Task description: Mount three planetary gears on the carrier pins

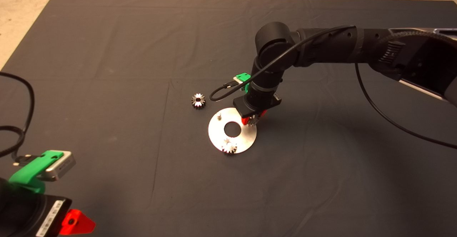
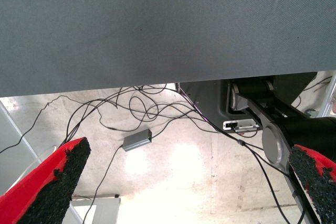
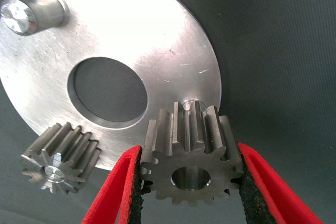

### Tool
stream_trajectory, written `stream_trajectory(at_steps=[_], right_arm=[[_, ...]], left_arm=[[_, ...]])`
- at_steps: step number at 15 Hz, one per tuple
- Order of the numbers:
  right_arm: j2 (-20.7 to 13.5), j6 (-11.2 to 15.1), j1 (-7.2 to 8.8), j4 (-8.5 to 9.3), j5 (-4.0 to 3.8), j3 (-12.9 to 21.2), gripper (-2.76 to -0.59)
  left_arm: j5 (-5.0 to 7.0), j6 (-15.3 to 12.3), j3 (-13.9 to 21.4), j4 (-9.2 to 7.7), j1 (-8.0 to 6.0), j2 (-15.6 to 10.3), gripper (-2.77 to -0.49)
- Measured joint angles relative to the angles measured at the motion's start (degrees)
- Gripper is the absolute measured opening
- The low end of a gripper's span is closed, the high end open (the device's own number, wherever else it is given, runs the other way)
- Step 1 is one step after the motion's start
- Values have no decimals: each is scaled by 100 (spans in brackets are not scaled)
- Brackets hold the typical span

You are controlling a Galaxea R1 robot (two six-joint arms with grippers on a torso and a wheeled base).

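Observation:
The round silver disc (image 1: 246,135) lies mid-mat. One planetary gear (image 1: 229,147) sits on its near pin. A second gear (image 1: 198,100) lies loose on the mat, to the far left of the disc. My right gripper (image 1: 252,121) is over the disc's right edge, shut on the third gear (image 3: 191,156). That gear hangs just over a carrier pin (image 3: 188,103), whose tip barely shows behind it. One bare pin (image 1: 219,115) stands at the disc's far left; it also shows in the right wrist view (image 3: 31,14). There the seated gear (image 3: 60,158) shows too. My left gripper (image 1: 76,223) is parked at the lower left, open and empty.
The dark mat (image 1: 107,69) covers the table. The right arm's black cable (image 1: 223,92) loops down near the loose gear. The left wrist view looks past the mat's edge at floor cables and a small grey box (image 2: 137,140).

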Motion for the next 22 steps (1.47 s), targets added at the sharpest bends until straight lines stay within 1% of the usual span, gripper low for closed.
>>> stream_trajectory(at_steps=[2,3,18,22], right_arm=[[-20,0,-26,-5,-22,15,-228],[-22,0,-37,-6,-9,15,-228],[-31,2,-40,-20,-11,64,-227],[-31,2,-42,-22,-16,73,-222]], left_arm=[[1,0,0,0,0,-1,-49],[0,0,0,0,-1,2,-49],[1,0,0,0,0,2,-49],[1,0,0,0,0,2,-49]])
